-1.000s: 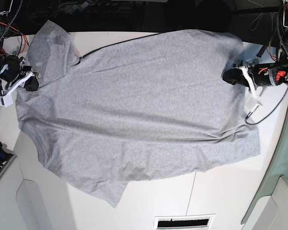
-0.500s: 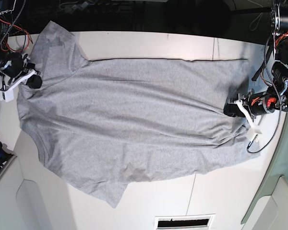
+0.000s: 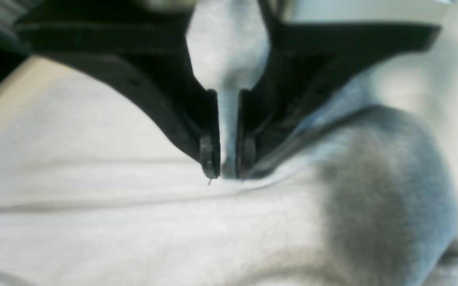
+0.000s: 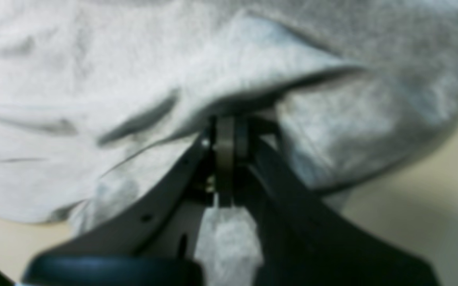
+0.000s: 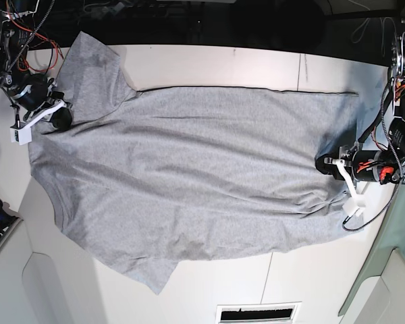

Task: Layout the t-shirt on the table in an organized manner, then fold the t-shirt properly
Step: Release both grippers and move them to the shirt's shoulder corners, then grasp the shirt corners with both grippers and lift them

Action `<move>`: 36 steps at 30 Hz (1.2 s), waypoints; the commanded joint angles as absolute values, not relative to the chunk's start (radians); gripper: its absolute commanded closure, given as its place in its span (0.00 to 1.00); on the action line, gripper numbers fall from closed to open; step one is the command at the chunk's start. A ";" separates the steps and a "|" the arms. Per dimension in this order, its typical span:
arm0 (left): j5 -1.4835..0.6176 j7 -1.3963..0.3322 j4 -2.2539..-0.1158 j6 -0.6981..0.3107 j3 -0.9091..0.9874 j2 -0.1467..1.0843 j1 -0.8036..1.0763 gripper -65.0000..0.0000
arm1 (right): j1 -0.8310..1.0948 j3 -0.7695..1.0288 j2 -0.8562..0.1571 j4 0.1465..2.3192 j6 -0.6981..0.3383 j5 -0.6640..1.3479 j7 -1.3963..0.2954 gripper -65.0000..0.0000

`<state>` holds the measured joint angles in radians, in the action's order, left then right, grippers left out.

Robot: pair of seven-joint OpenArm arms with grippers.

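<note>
I see the t-shirt (image 5: 189, 175) spread grey across the desk (image 5: 209, 64), lettering hidden; left end effector (image 3: 227, 169) and right end effector (image 4: 225, 131) both pinch its fabric.

Overhead base view; 2 close wrist views sharing the t-shirt (image 5: 189, 175).

Setting: robotics lab or test bench. Evidence: 2 robot arms mounted at opposite ends of a wide white table (image 5: 209, 64), each with bare red and black wiring (image 5: 28, 34) and loose cables (image 5: 371, 202) running along it; white printed-looking brackets (image 5: 354, 192) on the arms; dark cluttered background beyond the far table edge; a grey-green panel (image 5: 391, 250) at one side; a slotted vent (image 5: 258, 314) at the near edge
</note>
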<state>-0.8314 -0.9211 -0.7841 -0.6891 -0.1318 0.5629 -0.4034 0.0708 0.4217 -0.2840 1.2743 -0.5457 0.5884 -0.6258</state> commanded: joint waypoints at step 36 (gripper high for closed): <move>-0.966 -0.918 -1.127 -0.640 0.194 0.720 0.105 0.44 | 0.405 0.455 -0.298 1.427 -0.542 0.688 -0.626 0.58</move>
